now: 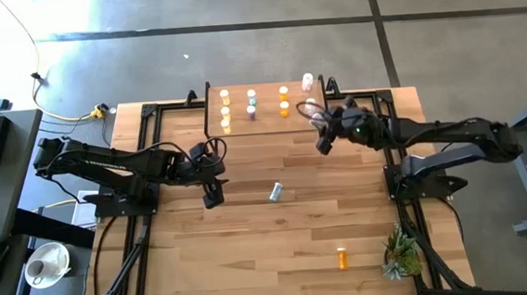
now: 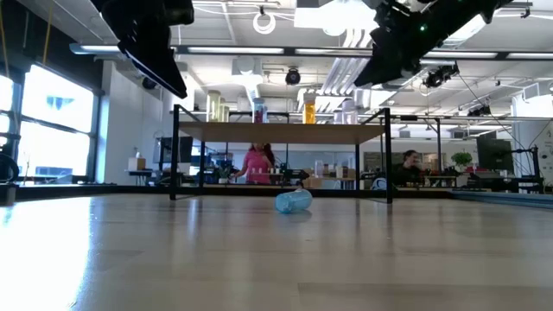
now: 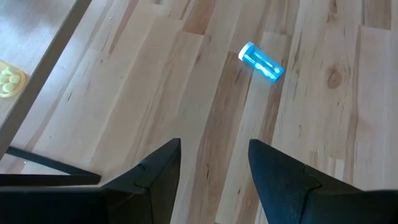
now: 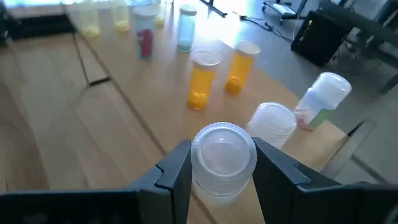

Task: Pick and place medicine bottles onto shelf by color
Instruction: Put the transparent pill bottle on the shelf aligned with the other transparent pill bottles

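Shelf (image 1: 266,119) edge: right claw (image 4: 221,165) clamps a clear-capped bottle (image 4: 222,160).

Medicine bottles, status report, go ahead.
Right gripper shut on a clear bottle over the shelf. Left gripper open, empty. Blue bottle lying mid-table. Nothing blocking.

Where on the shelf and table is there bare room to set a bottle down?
The shelf is bare along its near strip, in front of the standing bottle rows; its near right corner, where the right pincer holds a clear bottle, is crowded. The table is open between the blue bottle and orange bottle.
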Motion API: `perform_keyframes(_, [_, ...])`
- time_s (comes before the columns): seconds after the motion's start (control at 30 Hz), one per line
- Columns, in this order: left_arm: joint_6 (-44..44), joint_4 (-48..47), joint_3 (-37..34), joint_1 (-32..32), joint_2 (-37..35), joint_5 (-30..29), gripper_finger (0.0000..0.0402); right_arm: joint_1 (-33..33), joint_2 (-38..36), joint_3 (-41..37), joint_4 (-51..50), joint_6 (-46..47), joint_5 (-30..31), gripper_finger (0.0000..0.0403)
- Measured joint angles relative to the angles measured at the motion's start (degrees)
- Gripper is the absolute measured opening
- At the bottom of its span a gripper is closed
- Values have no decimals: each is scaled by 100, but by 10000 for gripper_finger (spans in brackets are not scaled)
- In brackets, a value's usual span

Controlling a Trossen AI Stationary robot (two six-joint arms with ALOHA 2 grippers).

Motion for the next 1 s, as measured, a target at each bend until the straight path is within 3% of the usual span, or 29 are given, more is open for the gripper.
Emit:
perform_keyframes(0.23, [0, 53, 0, 0, 0, 0, 179, -560, 274, 52, 272, 66, -730, 124])
perform_keyframes(0.83, [151, 49, 0, 0, 0, 2, 179, -956, 887, 529, -61, -282, -639, 124])
perform_keyframes(1.0, [151, 49, 0, 0, 0, 2, 179, -974, 887, 529, -220, -38, -1020, 124])
